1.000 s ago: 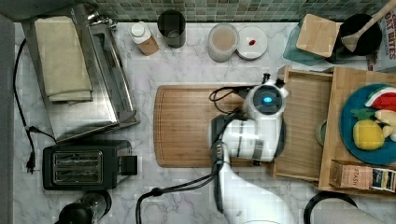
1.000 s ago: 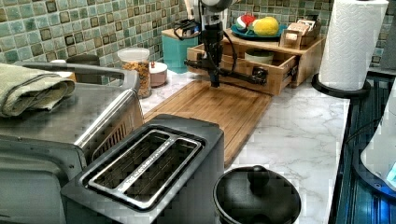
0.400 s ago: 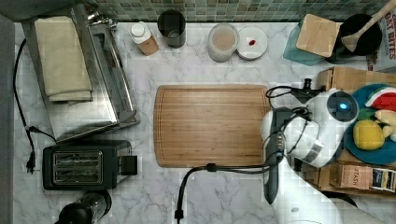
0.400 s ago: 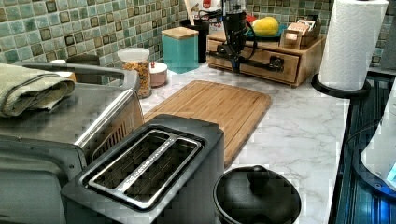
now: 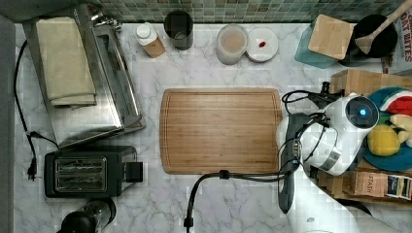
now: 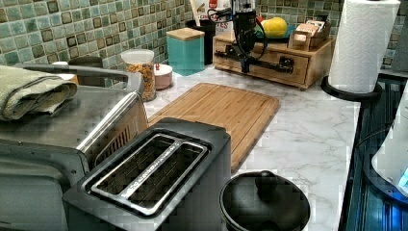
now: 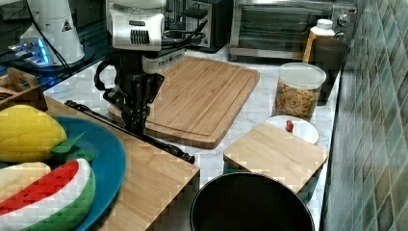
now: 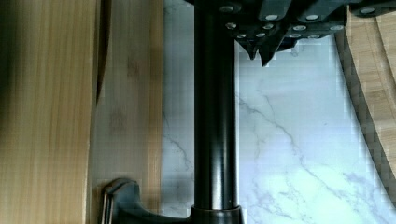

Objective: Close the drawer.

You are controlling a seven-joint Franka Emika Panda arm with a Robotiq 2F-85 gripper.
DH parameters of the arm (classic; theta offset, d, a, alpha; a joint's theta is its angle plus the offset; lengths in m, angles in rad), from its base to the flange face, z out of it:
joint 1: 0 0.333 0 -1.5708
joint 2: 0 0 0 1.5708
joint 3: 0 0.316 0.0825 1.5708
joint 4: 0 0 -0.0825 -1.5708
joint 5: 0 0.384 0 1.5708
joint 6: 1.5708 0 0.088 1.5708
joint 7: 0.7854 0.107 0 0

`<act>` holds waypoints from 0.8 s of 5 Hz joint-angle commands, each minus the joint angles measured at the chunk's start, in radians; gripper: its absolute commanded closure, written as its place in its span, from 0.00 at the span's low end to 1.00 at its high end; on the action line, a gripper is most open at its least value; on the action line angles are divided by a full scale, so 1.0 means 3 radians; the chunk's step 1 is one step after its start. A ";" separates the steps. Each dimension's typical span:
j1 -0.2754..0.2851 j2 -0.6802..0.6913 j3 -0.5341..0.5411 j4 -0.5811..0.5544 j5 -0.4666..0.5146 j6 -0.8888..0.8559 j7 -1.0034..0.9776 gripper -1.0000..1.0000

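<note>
The white marble tabletop (image 5: 228,208) holds a big brown cutting board (image 5: 221,130) in the middle. In the top view, the white robot arm (image 5: 335,133) sits at the cutting board's right, partly over a wooden box (image 6: 269,57). A blue plate (image 7: 103,163) with fruit rests on top of the box. The drawer (image 6: 262,65) is pushed into the box, its front flat with the box face. The hand (image 6: 245,67) hangs right by the drawer's long black handle (image 8: 214,116). Its two fingertips (image 8: 254,49) are pressed together, holding nothing.
</note>
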 commanded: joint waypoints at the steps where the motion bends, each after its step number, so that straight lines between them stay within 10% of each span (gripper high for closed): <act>1: -0.0363 -0.0181 -0.0431 0.0309 -0.0261 0.0140 -0.0082 1.00; 4: -0.0307 -0.0177 -0.0490 0.0308 -0.0233 0.0141 -0.0100 1.00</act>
